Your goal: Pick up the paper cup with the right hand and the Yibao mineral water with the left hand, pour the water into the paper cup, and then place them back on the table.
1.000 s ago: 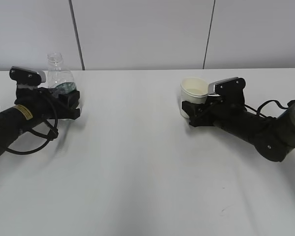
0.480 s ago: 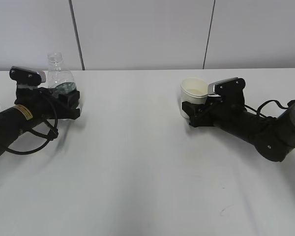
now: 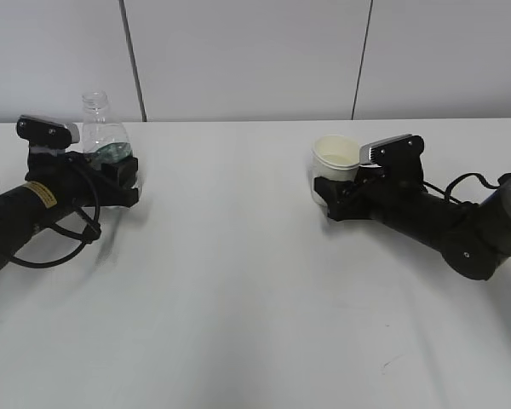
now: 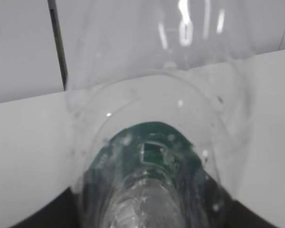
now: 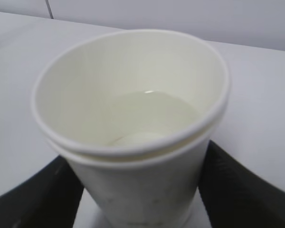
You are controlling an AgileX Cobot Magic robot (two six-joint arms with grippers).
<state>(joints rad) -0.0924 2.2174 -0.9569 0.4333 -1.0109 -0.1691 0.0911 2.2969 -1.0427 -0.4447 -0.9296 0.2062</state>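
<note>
Paper cup point(image 5: 133, 133) holds water point(image 5: 152, 118); right tool point(image 3: 330, 198) loose around it; left tool point(image 3: 123, 177) grasping bottle point(image 3: 102, 132)

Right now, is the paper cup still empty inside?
No, the right wrist view looks down into the paper cup and shows a pool of clear water lying at its bottom.

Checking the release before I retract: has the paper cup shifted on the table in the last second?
No. The paper cup keeps its place against the wall seam behind it, standing upright between the right gripper jaws.
</note>
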